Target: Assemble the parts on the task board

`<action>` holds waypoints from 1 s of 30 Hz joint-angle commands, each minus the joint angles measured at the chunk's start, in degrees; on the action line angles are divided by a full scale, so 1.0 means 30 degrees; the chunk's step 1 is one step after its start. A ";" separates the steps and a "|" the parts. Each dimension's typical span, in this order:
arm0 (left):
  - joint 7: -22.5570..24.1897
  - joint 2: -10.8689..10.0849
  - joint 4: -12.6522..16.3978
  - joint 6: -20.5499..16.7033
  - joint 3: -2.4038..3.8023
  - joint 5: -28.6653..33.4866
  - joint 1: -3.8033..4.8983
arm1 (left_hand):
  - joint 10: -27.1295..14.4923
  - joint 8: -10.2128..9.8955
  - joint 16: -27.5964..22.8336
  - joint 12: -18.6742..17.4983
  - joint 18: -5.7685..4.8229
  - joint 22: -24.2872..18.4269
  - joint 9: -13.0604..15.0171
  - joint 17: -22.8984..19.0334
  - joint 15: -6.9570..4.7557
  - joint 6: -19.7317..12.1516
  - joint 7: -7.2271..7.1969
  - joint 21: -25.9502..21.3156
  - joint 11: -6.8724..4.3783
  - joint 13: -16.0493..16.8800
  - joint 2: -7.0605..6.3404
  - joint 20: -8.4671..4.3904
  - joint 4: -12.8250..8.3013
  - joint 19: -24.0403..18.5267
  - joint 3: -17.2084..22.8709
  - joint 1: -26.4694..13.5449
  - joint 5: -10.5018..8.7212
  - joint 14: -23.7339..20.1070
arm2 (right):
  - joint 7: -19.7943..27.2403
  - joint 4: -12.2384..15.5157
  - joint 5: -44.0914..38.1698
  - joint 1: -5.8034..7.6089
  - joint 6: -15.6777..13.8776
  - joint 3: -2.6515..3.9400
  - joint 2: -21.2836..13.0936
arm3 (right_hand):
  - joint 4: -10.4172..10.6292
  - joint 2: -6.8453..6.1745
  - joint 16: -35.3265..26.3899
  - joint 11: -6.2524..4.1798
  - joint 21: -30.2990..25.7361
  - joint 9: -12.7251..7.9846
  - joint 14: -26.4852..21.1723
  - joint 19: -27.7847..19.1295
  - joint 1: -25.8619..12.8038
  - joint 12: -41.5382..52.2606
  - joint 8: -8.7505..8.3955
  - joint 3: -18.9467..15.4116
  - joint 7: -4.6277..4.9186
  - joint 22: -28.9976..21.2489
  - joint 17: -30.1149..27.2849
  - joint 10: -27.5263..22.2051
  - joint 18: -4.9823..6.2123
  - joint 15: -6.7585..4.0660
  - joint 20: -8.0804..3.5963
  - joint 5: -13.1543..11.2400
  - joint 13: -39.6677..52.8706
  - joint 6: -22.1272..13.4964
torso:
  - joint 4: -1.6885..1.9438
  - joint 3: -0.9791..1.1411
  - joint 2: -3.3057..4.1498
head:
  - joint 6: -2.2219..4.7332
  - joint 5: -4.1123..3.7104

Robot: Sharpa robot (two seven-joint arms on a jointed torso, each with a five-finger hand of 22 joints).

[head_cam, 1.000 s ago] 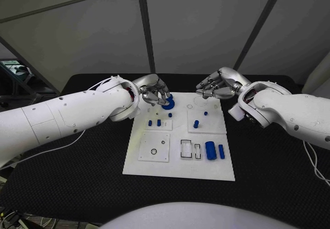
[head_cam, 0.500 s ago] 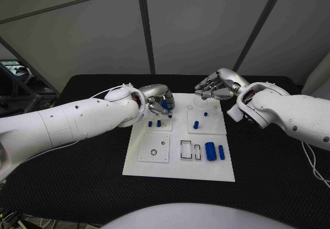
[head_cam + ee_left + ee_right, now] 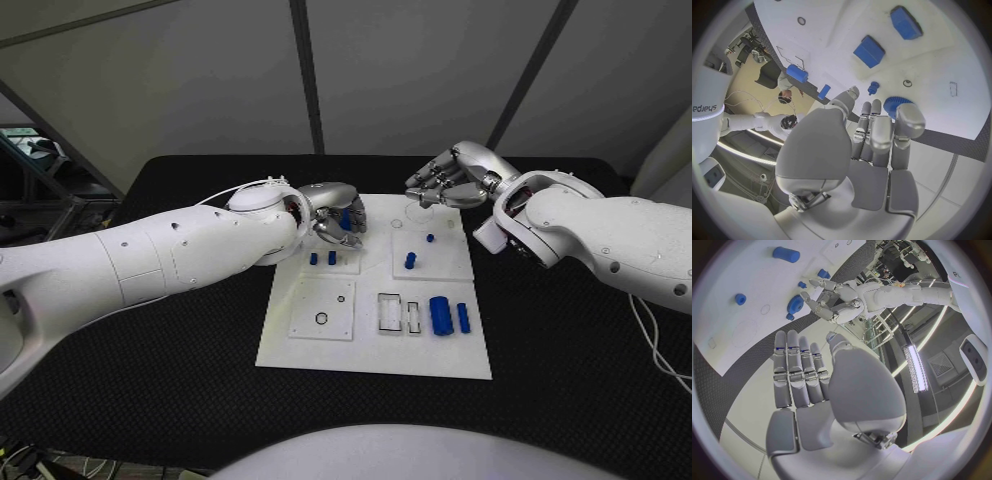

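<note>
Left hand [image 3: 335,217] over task board [image 3: 378,340] far-left corner, fingers curled around round blue part [image 3: 895,105]; actual grip cannot be told. Right hand [image 3: 454,180] at board far edge, fingers straight, apart, holding nothing. Other blue parts [image 3: 449,316] near board right edge.

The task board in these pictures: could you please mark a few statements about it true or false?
1. On the board, a thick blue cylinder lies beside a thinner one. True.
2. The right robot hand holds a blue part. False: it holds nothing; its fingers are stretched out above the board's far edge.
3. The left robot hand is over the board's far left part. True.
4. The board lies on a white table. False: the table is black.
</note>
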 commanded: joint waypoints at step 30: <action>-0.0540 0.0729 -0.1208 0.1267 0.0014 -0.0340 -0.0227 | 0.0759 -0.0254 0.0723 -0.0442 -0.0651 0.0598 -0.0561 0.0094 -0.0030 0.0440 0.0052 0.0716 -0.0103 -0.0608 0.0688 -0.0067 -0.0730 0.0385 0.1929 0.0865 -0.0257 0.0078 | 0.0075 -0.0008 0.0070 0.0025 0.0101 0.0009 0.0083 | 0.0075 0.0056 -0.0060 -0.0041 -0.0101 -0.0012 -0.0105 0.0130 -0.0197 0.0031 -0.0061 0.0016 -0.0016 -0.0044 -0.0029 -0.0151 0.0054 0.0034 0.0080 0.0182 -0.0026 -0.0179 | 0.0009 0.0011 -0.0023 | -0.0109 -0.0043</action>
